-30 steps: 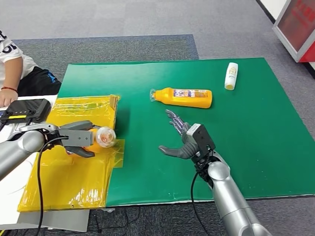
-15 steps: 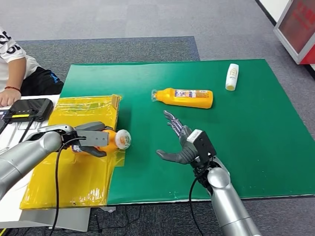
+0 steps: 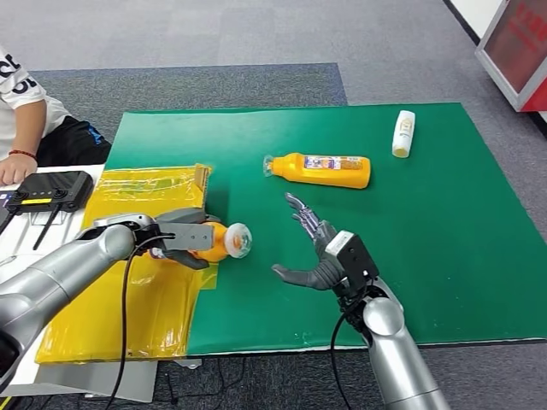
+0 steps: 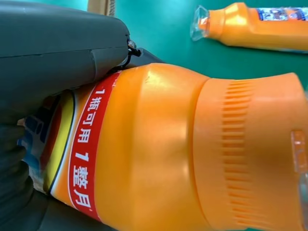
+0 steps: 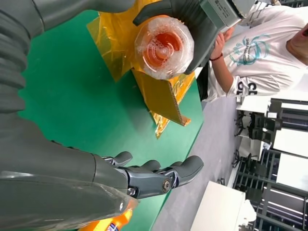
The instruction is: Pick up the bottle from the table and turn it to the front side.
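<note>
Our left hand (image 3: 184, 239) grips the bottle (image 3: 222, 240) by its labelled body, held sideways over the desk (image 3: 451, 256) toward our spread, empty right hand (image 3: 316, 256); it looks rigid, smooth, likely slippery, so grasp mid-body.

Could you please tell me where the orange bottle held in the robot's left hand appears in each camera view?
Head view: held bottle left of centre, gripped by the left hand, clear cap towards the open right hand.
Left wrist view: held bottle spans most of the picture.
Right wrist view: held bottle seen cap-on, near the top.
Shared landmark: green mat.
</note>
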{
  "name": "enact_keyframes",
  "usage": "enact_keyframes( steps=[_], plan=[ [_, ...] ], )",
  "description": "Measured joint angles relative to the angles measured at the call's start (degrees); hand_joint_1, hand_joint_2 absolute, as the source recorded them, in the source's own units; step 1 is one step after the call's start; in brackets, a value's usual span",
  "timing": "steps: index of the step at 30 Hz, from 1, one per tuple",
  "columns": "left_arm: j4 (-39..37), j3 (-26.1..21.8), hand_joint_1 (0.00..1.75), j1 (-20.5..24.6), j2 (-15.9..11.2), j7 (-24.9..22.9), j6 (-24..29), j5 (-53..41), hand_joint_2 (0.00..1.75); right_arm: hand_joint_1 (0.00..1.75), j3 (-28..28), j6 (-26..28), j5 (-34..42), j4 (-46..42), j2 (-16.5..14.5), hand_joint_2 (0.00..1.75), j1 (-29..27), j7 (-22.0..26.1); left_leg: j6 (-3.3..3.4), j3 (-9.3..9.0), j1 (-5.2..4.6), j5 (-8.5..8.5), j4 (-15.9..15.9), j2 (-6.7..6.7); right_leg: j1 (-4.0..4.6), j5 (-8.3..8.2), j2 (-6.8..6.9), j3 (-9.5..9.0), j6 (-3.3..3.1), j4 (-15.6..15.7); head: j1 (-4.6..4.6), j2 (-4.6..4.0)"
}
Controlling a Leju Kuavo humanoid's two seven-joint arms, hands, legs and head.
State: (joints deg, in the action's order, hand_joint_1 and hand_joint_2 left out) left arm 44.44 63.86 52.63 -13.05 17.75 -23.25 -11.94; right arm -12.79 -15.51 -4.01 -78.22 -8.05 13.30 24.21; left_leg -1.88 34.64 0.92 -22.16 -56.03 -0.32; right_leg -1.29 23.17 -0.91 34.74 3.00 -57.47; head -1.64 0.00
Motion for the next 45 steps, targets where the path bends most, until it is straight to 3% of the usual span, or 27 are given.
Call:
enact_keyframes(
  steps=[1, 2, 19, 23, 26, 28, 32, 37, 45],
  plan=[
    [-0.19, -0.1, 0.03, -0.01, 0.26, 0.08, 0.16, -0.02, 1.75, 0.0, 0.0, 0.03, -0.1, -0.2, 0.0, 1.75, -0.13, -0.05, 0.0, 0.0, 0.0, 0.0, 0.0, 0.0, 0.0, 0.0, 0.0, 0.0, 0.0, 0.0, 0.0, 0.0],
    [-0.39, -0.2, 0.0, -0.06, 0.51, 0.14, 0.39, -0.04, 1.75, 0.0, 0.0, 0.07, -0.21, -0.36, 0.01, 1.75, -0.26, -0.1, 0.0, 0.01, 0.0, 0.0, 0.0, 0.0, 0.0, 0.0, 0.0, 0.01, 0.0, 0.0, -0.01, 0.0],
    [-1.03, -2.79, 0.0, -3.21, 1.25, 1.48, 0.92, 0.12, 1.75, 0.0, -0.01, 0.23, -0.79, -0.86, 0.01, 1.75, -0.57, -0.75, 0.0, 0.14, 0.01, 0.0, 0.01, 0.0, 0.01, 0.01, -0.02, 0.14, 0.0, -0.01, -0.01, 0.0],
    [-0.08, -4.49, 0.0, -5.39, 0.29, 6.77, -0.77, 3.68, 1.75, 0.0, -0.23, -0.18, -0.87, -0.73, 0.01, 1.75, -0.44, -0.76, 0.0, 0.18, 0.0, -0.01, 0.01, 0.01, 0.01, 0.0, -0.03, 0.13, 0.0, -0.02, -0.01, 0.0],
    [4.66, -9.18, 0.0, -11.26, -1.86, 17.46, -7.53, 12.52, 1.75, 0.0, -1.12, -1.24, -0.3, -0.03, -0.01, 1.75, 0.34, -0.41, -0.04, 0.18, 0.0, -0.04, 0.02, 0.07, 0.0, 0.01, -0.12, 0.17, -0.01, -0.02, 0.01, 0.0],
    [10.32, -14.32, 0.0, -17.25, -2.98, 21.49, -11.77, 16.65, 1.75, 0.0, -1.89, -1.4, 0.28, 0.57, -0.02, 1.75, 1.03, -0.19, -0.08, 0.17, 0.01, -0.07, 0.02, 0.11, 0.01, 0.05, -0.16, 0.23, -0.02, -0.01, 0.01, 0.0],
    [19.88, -23.63, 0.0, -26.98, -3.29, 22.54, -15.77, 18.14, 1.75, 0.0, -2.85, -1.37, 1.4, 1.39, -0.02, 1.75, 1.78, -0.11, -0.08, 0.24, 0.01, -0.09, 0.02, 0.11, 0.01, 0.09, -0.13, 0.29, -0.02, 0.0, 0.0, 0.0],
    [27.42, -31.9, 0.0, -34.37, -1.86, 22.61, -19.04, 17.39, 1.75, 0.0, -3.22, -1.49, 2.73, 2.03, 0.01, 1.75, 1.91, -0.45, -0.06, 0.27, 0.01, -0.1, 0.02, 0.11, 0.01, 0.08, -0.13, 0.29, -0.02, 0.01, -0.01, 0.0],
    [35.34, -44.37, 0.0, -43.04, 4.16, 22.62, -25.69, 17.85, 1.75, 0.0, -3.26, -0.91, 3.32, 2.52, 0.01, 1.75, 1.82, -1.04, -0.06, 0.27, 0.01, -0.1, 0.02, 0.11, 0.01, 0.06, -0.12, 0.3, -0.03, 0.02, 0.0, 0.0]
  ],
)
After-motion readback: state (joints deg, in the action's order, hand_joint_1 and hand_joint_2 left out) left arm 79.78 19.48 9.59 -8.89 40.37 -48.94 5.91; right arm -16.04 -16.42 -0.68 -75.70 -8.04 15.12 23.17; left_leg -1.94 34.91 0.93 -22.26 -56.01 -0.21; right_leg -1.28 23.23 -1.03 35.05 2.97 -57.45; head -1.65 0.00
